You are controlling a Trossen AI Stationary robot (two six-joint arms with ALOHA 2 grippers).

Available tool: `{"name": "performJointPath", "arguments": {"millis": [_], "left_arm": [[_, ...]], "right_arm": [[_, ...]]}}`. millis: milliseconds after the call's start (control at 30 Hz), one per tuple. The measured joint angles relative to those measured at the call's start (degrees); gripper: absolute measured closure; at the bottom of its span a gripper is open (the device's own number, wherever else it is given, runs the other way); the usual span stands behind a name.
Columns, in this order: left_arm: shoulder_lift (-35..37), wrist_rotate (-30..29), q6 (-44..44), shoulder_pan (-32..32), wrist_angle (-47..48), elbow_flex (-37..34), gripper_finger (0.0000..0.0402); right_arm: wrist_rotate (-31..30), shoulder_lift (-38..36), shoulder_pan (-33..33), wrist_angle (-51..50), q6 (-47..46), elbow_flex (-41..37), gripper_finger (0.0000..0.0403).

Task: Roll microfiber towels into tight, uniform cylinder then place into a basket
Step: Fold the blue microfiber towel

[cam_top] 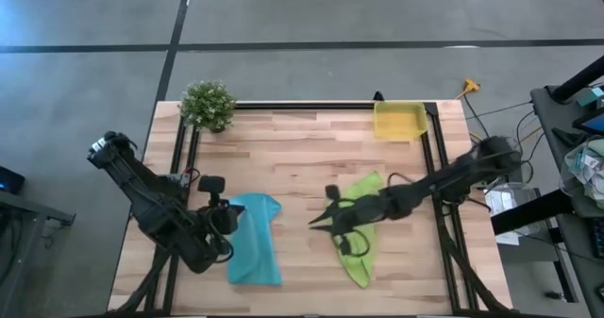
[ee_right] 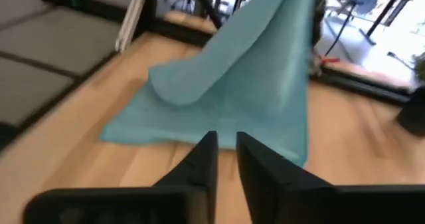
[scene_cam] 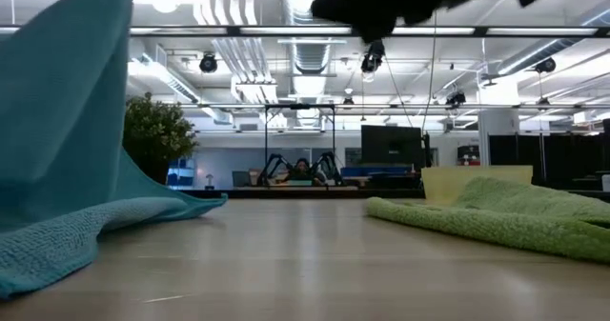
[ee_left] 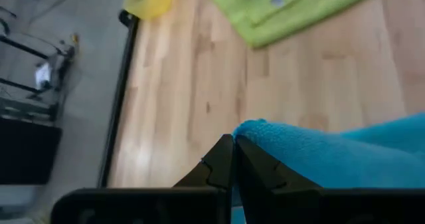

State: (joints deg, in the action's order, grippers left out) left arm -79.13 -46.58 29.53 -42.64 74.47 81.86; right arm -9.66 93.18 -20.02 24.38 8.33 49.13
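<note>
Wooden table with two towels spread and a yellow basket at the far right.
The turquoise towel lies near left, one edge lifted in the pinched-tight left gripper; the green towel lies right, under the right gripper, jaws slightly parted and empty.

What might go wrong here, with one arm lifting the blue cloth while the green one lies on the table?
The left pincer pinches only an edge of the blue towel; it could slip out, or drape unevenly and spoil a tight roll. The right pincer, slightly open and empty, hangs near the green towel and might drag it askew. The yellow basket looks smaller than either cloth, so loose rolls may not fit.
</note>
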Motion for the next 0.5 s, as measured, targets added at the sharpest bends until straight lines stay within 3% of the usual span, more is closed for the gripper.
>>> {"name": "performJointPath", "arguments": {"millis": [167,333,500], "left_arm": [[-0.2,5.0,-11.5,3.6,-8.1,0.0,0.0401],[-0.9,10.2,-17.3,6.5,-12.9,-1.0,0.0401],[-1.0,11.2,-19.4,7.0,-14.2,-1.7,0.0401]], "right_arm": [[0.7,7.1,0.5,5.2,0.2,4.0,0.0283],[0.6,8.2,0.7,5.0,2.4,9.9,0.0234],[-0.7,7.8,1.3,5.2,5.7,15.2,0.0208]]}}
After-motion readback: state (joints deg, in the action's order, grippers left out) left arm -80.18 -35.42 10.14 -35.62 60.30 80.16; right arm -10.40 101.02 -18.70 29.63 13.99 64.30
